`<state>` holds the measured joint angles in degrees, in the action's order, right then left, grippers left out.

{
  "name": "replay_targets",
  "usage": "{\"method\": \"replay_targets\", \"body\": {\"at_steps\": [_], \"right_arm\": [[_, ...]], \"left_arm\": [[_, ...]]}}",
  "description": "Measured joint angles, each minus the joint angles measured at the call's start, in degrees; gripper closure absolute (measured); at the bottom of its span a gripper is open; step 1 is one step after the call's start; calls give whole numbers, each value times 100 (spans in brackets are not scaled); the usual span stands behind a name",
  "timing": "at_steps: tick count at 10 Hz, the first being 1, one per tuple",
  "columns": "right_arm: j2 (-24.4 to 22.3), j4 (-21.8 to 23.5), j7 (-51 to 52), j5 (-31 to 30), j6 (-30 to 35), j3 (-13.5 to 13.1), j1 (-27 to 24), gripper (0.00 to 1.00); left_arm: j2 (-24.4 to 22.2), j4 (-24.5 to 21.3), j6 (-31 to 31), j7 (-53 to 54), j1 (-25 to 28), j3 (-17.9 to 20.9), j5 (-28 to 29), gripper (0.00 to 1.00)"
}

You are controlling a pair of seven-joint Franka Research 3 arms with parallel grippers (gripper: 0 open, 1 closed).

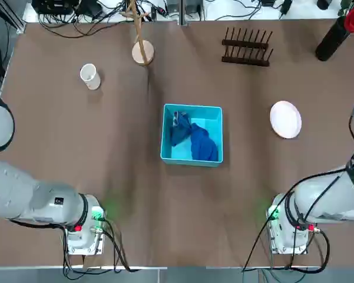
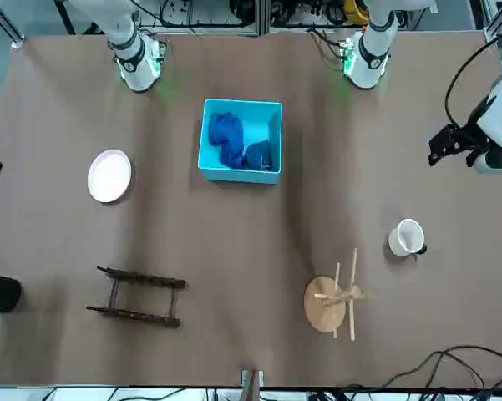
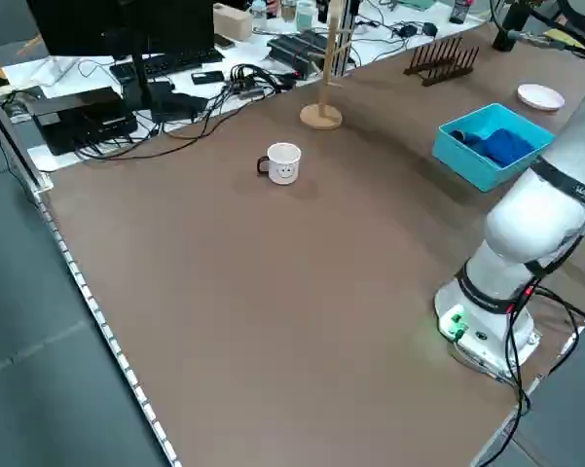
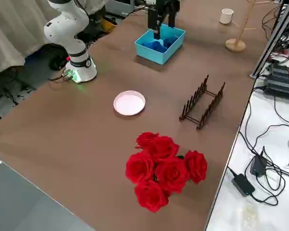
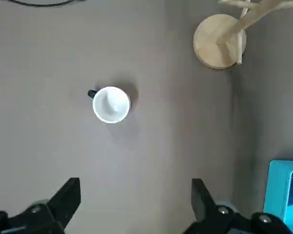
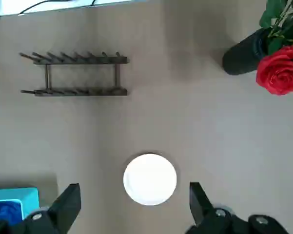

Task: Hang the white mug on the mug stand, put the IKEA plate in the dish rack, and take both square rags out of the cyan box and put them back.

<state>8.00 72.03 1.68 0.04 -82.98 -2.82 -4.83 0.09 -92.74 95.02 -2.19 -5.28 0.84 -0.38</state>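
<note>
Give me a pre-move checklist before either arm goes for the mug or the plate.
1. Left gripper open and empty: ok.
2. Right gripper open and empty: ok.
3. White mug upright on the table, clear of the mug stand: ok.
4. Plate lying flat, nothing on it: ok.
5. Dish rack without a plate in it: ok.
6. Both rags spread apart inside the cyan box: not ok, bunched together.
</note>
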Motion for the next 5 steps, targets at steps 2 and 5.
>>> {"method": "replay_targets", "body": {"at_steps": [2,5], "right_arm": [[-269,335,58,14,-7,9,79,2],[-373,705,153,112,-228,-384,463,3]], "left_arm": [[0,1,-4,-11,-8,-8,0,0],[10,2,-5,-50,0,29,0,0]]}}
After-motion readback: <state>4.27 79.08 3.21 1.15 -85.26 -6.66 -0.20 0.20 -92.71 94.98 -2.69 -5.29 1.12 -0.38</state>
